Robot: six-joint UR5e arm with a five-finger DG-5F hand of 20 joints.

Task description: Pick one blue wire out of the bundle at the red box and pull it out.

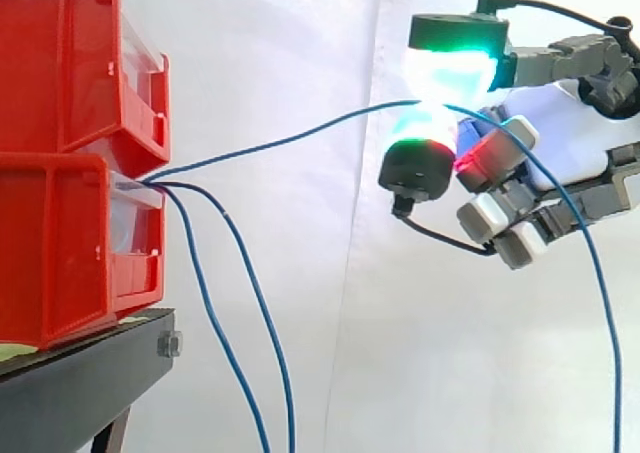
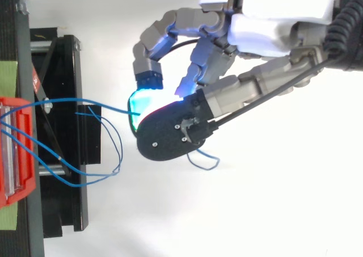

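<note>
Several thin blue wires come out of the front of the lower red bin point(image 1: 60, 263) point(image 2: 20, 183) at the left. One blue wire point(image 1: 270, 143) point(image 2: 108, 106) runs up and to the right, fairly taut, into my hand point(image 1: 570, 133) point(image 2: 272, 19). The hand is well right of the bins and off the stand, and is shut on that wire, pinched between two green-glowing fingertips point(image 1: 445, 73). Past the pinch the wire falls down the right side point(image 1: 600, 303). Two other blue wires point(image 1: 258, 298) hang slack from the bin toward the floor.
A second red bin point(image 1: 60, 63) is stacked on the lower one. Both sit on a black stand point(image 1: 80, 383) point(image 2: 62, 200). The white curtain hangs behind. In the top view the slack wires loop over the stand point(image 2: 113, 155).
</note>
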